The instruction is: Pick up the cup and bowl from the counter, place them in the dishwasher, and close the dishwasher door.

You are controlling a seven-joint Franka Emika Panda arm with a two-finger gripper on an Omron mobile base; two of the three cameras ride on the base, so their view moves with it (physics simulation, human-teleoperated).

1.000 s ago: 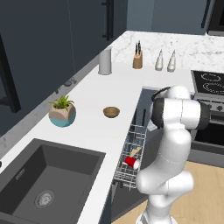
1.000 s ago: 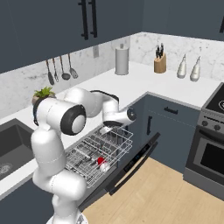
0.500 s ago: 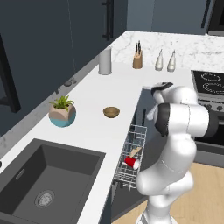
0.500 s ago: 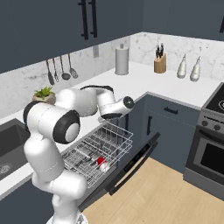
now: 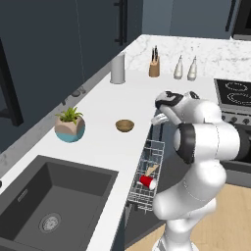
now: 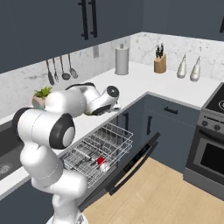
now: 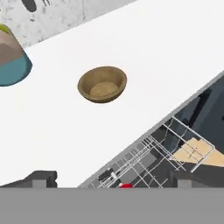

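Note:
The brown bowl sits upright on the white counter near its front edge. My gripper hovers over that edge, just right of the bowl, open, with nothing between its fingertips. The red cup lies on its side in the pulled-out white wire rack of the dishwasher. The dishwasher door is folded down and open. In the right base view my arm hides the bowl.
A pink-and-teal plant pot stands left of the bowl. A grey canister, knife block and two bottles line the back. The sink lies at the near left, the stove at the right.
The arm has swung from over the rack up and left to the counter edge, towards the bowl. The gripper stays open. The cup lies unmoved in the rack.

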